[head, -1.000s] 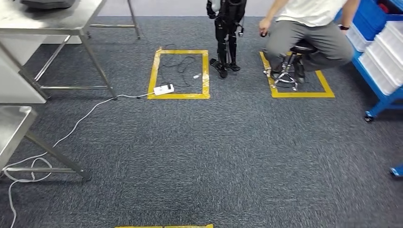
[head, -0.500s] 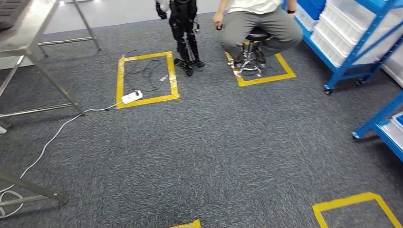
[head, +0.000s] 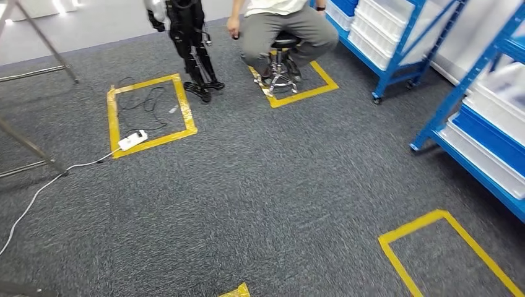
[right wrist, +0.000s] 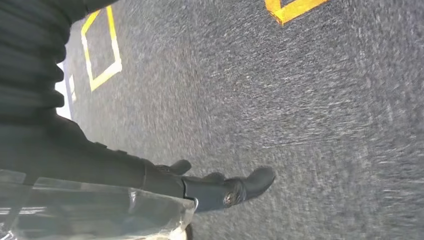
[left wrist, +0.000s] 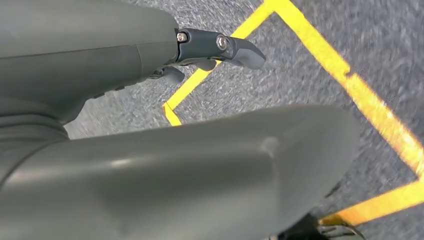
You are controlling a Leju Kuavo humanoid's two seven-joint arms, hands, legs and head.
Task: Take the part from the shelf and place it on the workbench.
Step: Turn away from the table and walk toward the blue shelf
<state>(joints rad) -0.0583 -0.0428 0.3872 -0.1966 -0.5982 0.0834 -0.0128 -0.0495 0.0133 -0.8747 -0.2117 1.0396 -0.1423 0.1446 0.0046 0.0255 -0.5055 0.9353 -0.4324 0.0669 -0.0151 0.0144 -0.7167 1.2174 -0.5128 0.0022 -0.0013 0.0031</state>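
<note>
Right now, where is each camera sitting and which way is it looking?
Head view: sits high on the robot, looks forward and down at the grey carpet, a seated person, the blue shelf and yellow tape squares; none of its own arms are seen.
Left wrist view: sits behind the left hand, looks down at carpet and yellow tape.
Right wrist view: sits behind the right hand, looks down at carpet; something clear and shiny lies by the hand.
All share the grey carpet and yellow tape.
</note>
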